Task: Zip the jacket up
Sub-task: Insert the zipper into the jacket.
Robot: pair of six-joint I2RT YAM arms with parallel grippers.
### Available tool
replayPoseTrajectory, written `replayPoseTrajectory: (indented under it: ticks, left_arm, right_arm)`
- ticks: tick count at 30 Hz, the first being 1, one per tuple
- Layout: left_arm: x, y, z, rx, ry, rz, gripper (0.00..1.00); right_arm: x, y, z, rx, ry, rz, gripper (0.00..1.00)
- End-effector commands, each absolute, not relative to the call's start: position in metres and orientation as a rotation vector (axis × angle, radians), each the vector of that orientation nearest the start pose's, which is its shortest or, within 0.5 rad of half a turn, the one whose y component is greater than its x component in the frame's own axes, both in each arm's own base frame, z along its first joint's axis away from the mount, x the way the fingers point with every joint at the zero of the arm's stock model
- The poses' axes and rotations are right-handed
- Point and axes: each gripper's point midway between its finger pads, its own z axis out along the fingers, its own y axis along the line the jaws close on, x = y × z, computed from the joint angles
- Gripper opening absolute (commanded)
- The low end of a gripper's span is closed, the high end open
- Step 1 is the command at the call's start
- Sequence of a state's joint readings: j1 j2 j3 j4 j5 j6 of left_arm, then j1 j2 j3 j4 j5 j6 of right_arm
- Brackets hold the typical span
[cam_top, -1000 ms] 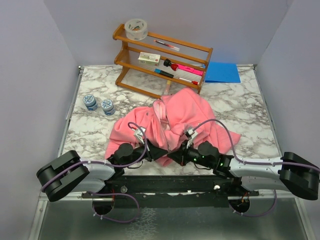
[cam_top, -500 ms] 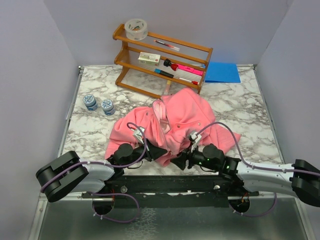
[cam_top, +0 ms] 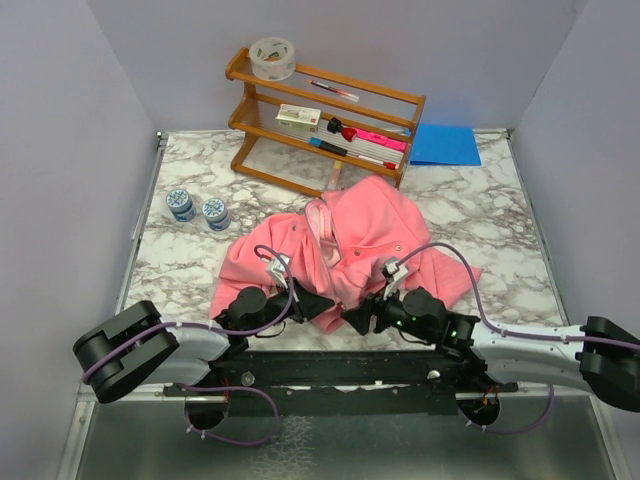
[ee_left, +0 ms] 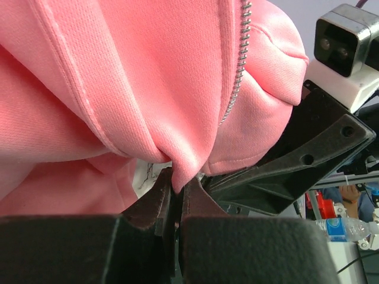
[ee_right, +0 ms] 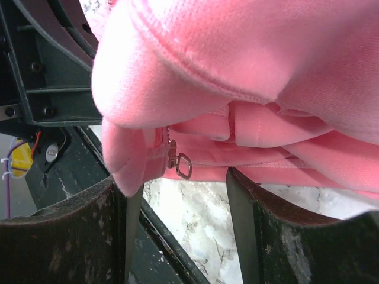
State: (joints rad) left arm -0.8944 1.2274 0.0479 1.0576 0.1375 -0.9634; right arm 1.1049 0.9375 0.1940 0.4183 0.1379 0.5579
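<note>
The pink jacket (cam_top: 350,235) lies crumpled in the middle of the marble table, its bottom hem at the near edge between both grippers. My left gripper (cam_top: 322,303) is shut on a fold of the hem (ee_left: 177,171), just left of the zipper teeth (ee_left: 235,77). My right gripper (cam_top: 352,318) is open, its fingers (ee_right: 118,213) standing apart below the jacket's other front edge. The metal zipper pull (ee_right: 183,165) hangs above the gap between them. Pink cloth drapes onto the left fingertip but nothing is pinched.
A wooden rack (cam_top: 330,125) with pens and a tape roll (cam_top: 272,58) stands at the back. A blue folder (cam_top: 445,145) lies at the back right. Two small jars (cam_top: 197,208) sit at the left. The other gripper's black body (ee_left: 296,160) is close on the right in the left wrist view.
The right gripper has opened and let go of the jacket's edge, and its arm has stretched out lower along the near edge. The left gripper keeps its hold, unmoved.
</note>
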Motion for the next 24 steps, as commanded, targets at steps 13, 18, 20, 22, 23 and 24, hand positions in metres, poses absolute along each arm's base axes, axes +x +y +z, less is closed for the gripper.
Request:
replayPoseTrajectory:
  ticks: [13, 18, 20, 22, 23, 24]
  left_arm:
    - [0.154, -0.283, 0.098, 0.056, 1.947, -1.425, 0.0]
    - [0.153, -0.285, 0.097, 0.065, 1.958, -1.429, 0.0]
    - [0.153, -0.285, 0.097, 0.066, 1.959, -1.43, 0.0]
    - [0.153, -0.286, 0.097, 0.067, 1.959, -1.432, 0.0]
    - [0.153, -0.286, 0.097, 0.066, 1.96, -1.431, 0.0]
    - [0.153, -0.286, 0.097, 0.066, 1.958, -1.433, 0.0]
  right_arm:
    - [0.155, 0.287, 0.115, -0.416, 2.086, 0.875, 0.64]
    - [0.154, 0.287, 0.109, -0.435, 2.148, 0.834, 0.61]
    - [0.154, 0.289, 0.108, -0.442, 2.157, 0.834, 0.56]
    - [0.155, 0.292, 0.107, -0.452, 2.165, 0.84, 0.52]
    - [0.155, 0.293, 0.107, -0.458, 2.17, 0.842, 0.49]
    - [0.155, 0.294, 0.107, -0.463, 2.177, 0.843, 0.46]
